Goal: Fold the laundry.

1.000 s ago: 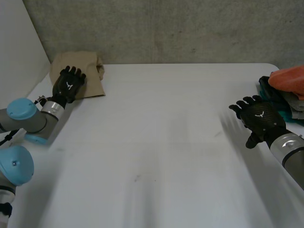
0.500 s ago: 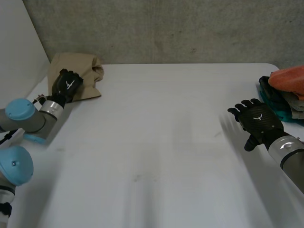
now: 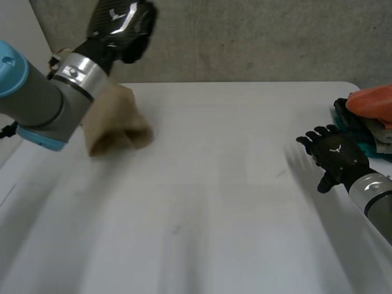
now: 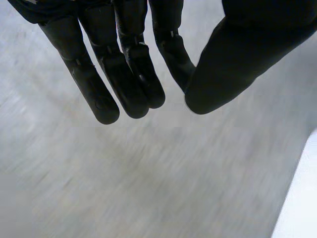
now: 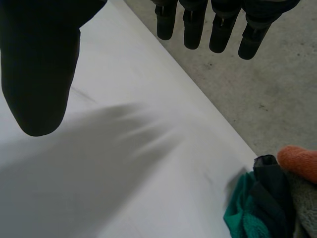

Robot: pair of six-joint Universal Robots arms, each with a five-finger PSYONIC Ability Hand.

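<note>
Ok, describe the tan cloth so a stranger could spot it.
On the white table, look to the far left, beside the robot's grey left arm. The crumpled tan cloth is there alone; the other laundry, an orange, teal and dark pile, is at the right edge.

I take this for a robot lab or test bay, not a home. My two machine arms, the left arm and the right arm, have grey joints and a light-blue cap, and they reach over a plain white table. Behind the table stands a rough grey concrete wall, and a flat white panel closes the left side. The only homely things are a pile of clothes at the table's right edge and a tan cloth at its left.
</note>
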